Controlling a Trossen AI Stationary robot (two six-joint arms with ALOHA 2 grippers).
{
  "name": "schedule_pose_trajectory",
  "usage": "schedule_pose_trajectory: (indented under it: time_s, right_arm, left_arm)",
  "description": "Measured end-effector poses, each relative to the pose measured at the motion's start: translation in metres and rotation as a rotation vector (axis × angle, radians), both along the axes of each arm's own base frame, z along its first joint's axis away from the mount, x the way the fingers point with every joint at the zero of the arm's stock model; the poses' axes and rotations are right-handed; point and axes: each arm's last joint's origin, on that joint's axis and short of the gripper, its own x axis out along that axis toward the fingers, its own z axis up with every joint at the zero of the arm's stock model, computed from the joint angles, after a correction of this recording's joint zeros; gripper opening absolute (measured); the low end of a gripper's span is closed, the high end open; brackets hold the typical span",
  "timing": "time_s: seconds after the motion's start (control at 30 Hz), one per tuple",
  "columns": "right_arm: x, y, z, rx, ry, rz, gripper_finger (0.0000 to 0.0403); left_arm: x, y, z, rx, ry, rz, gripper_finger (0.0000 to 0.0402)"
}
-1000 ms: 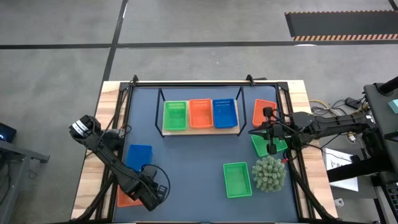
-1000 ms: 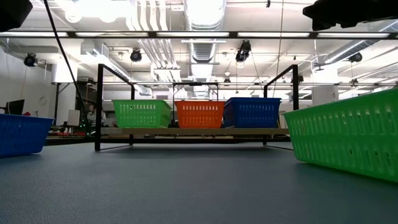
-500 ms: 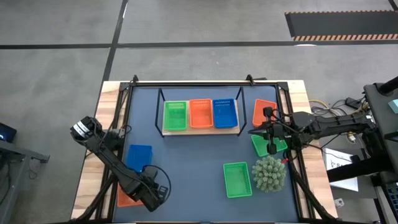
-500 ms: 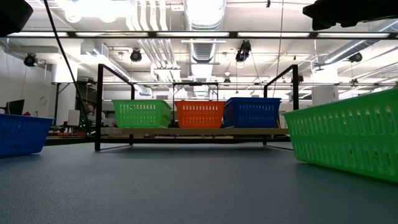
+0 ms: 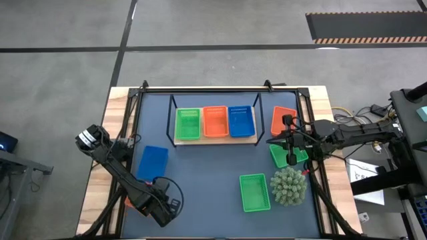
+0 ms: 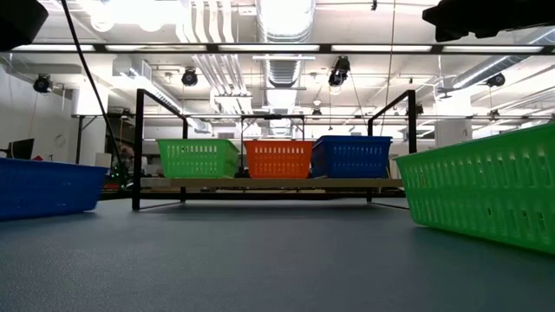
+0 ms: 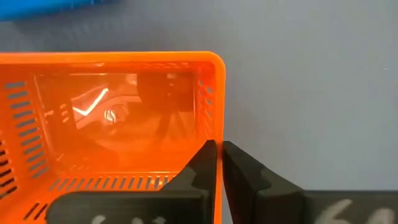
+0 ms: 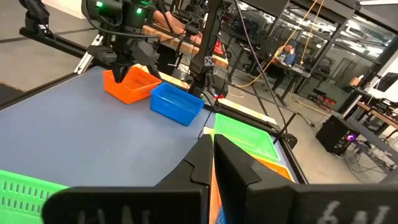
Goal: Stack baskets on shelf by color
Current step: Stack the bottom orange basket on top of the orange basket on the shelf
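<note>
From above, the left arm hides most of the orange basket point(image 5: 135, 212). The left hand point(image 7: 218, 163) pinches that basket's wall at the surface's near-left corner. The right hand point(image 8: 212, 163), fingers pressed together, holds nothing beside the shelf point(image 5: 215, 141).

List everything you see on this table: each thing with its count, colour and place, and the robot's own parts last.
Shelf: one, light wood with a black frame, far end of the mat.
Green baskets: three; shelf's left, two at the mat's right.
Orange baskets: three; shelf's middle, right of the shelf, near-left corner.
Blue baskets: two; shelf's right, mat's left.
Plant ball: one, green, near-right.
Mat: one, dark blue.
Left claw: shut on the corner orange basket's wall.
Right claw: shut, above a right-side green basket.
</note>
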Motion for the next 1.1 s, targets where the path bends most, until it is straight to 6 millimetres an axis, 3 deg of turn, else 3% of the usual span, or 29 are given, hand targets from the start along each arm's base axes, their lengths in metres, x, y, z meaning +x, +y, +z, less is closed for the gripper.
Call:
schedule_pose_trajectory:
  time_s: [0.33,0.57,0.93,1.1]
  right_arm:
    - [0.000,0.000,0.000,-0.004,0.001,0.000,0.0009]
    - [0.000,0.000,0.000,0.001,0.002,0.000,0.0009]
    - [0.000,0.000,0.000,0.001,0.003,0.000,0.0009]
    - [0.000,0.000,0.000,0.001,0.004,0.000,0.0009]
  left_arm:
    - [0.011,-0.011,0.020,-0.072,-0.101,-0.134,0.0000]
    - [0.016,-0.014,0.010,-0.088,-0.196,-0.123,0.0004]
    - [0.015,-0.012,-0.002,-0.081,-0.201,-0.134,0.0127]
    - [0.012,-0.009,-0.015,-0.077,-0.210,-0.133,0.0150]
